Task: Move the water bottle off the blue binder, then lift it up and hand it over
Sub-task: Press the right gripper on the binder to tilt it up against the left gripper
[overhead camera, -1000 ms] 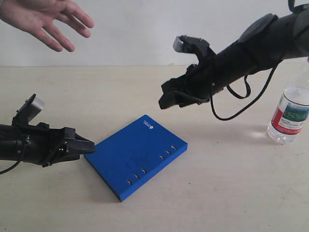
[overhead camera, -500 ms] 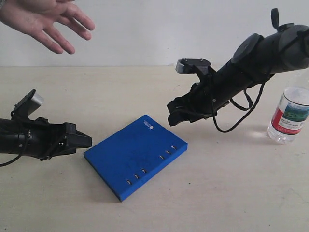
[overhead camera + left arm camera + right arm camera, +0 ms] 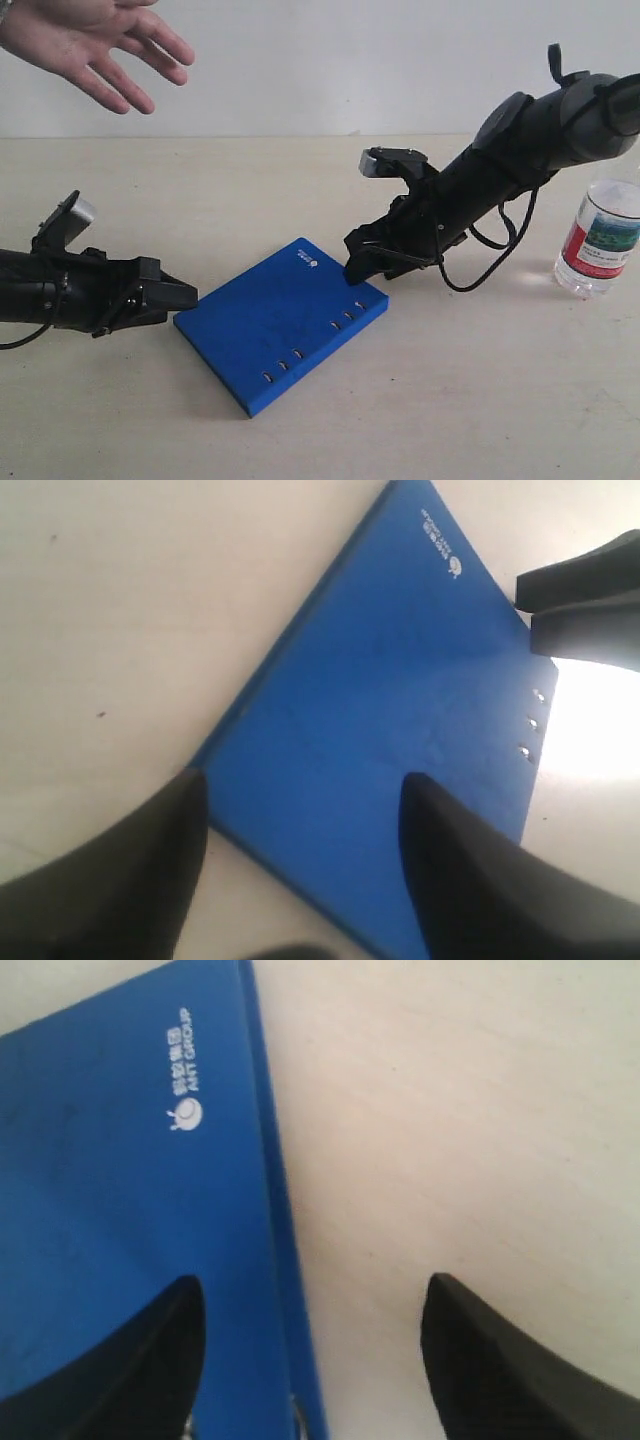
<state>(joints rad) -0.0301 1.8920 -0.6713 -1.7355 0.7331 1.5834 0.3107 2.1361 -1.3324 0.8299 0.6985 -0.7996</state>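
One blue binder (image 3: 275, 325) lies on the tabletop (image 3: 480, 400), with six small holes (image 3: 298, 353) along one edge. One water bottle (image 3: 598, 240) stands near the tabletop's right edge. There are two grippers, one left gripper (image 3: 188, 296) and one right gripper (image 3: 356, 272), and one human hand (image 3: 85, 45).

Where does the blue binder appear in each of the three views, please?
Exterior view: the blue binder lies flat at lower centre.
Left wrist view: it fills the picture's middle, from top to bottom.
Right wrist view: it fills the picture's left half.
Shared landmark: the white logo at one corner.
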